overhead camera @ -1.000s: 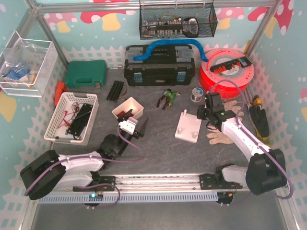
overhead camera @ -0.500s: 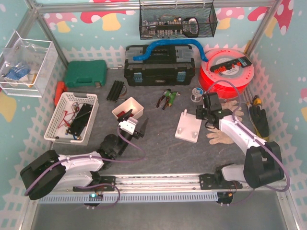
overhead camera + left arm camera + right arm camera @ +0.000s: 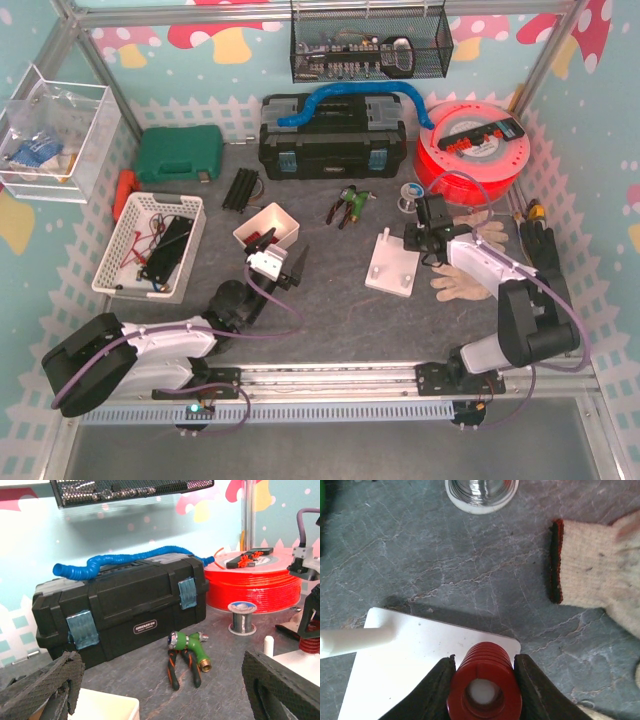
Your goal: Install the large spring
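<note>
The right hand (image 3: 484, 679) gripped the large red spring (image 3: 485, 662) by its sides, the two fingers (image 3: 436, 687) closed only to the coil's width. It held the spring upright over a corner of the white peg plate (image 3: 415, 655) on the desk (image 3: 470, 570). A white post showed through the spring's bore, so the coil appeared lined up on its peg. How far down it had seated could not be told. The side grip seemed chosen to leave the bore free for the post. A second, bare peg (image 3: 355, 641) stood elsewhere on the plate. A work glove (image 3: 600, 565) lay nearby, clear of the plate. The left hand (image 3: 162, 690) hung wide open and empty near a small white bin (image 3: 266, 227), well apart from the job.
</note>
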`<state>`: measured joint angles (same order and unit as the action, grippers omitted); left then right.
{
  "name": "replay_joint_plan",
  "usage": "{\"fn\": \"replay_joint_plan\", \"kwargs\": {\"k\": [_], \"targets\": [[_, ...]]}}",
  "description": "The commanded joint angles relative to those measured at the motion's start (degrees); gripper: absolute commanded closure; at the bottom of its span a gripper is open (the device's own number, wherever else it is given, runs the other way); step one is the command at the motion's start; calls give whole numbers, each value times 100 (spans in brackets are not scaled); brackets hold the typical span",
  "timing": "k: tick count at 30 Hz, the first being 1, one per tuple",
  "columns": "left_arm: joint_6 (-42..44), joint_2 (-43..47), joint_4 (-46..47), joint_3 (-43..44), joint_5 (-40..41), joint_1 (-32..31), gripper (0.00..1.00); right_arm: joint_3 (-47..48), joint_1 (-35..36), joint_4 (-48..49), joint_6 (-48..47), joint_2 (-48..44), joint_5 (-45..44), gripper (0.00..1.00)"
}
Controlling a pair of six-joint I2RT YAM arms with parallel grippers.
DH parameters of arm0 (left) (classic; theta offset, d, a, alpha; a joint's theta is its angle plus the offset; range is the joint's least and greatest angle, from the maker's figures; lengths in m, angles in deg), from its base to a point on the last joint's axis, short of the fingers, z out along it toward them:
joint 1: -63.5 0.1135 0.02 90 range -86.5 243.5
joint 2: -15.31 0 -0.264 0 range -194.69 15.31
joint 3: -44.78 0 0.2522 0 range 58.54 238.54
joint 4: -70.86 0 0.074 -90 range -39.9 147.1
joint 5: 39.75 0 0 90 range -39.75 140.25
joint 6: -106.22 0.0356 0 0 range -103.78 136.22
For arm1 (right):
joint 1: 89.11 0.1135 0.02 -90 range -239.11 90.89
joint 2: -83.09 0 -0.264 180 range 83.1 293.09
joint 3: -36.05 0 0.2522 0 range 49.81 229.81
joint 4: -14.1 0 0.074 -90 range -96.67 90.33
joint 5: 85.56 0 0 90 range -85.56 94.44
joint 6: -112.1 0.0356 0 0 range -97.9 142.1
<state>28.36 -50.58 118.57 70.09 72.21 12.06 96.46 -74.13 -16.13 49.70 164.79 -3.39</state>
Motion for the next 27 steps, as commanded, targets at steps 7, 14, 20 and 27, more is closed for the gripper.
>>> {"fn": "replay_joint_plan", "kwargs": {"k": [7,14,20,27], "targets": [[-109,34,46,12,247,28,14,98,-39,-1,113,-38,-52,49],[-1494,433,-1643,731,893,206,18,41,-24,-32,178,-1020,508,31],[-3630,1038,-4199,1391,348,1401,38,-296,87,442,25,-1934,1291,18],[-4308,818,-6089,2356,-187,2257,56,-866,198,1258,219,-2244,1417,8]]}}
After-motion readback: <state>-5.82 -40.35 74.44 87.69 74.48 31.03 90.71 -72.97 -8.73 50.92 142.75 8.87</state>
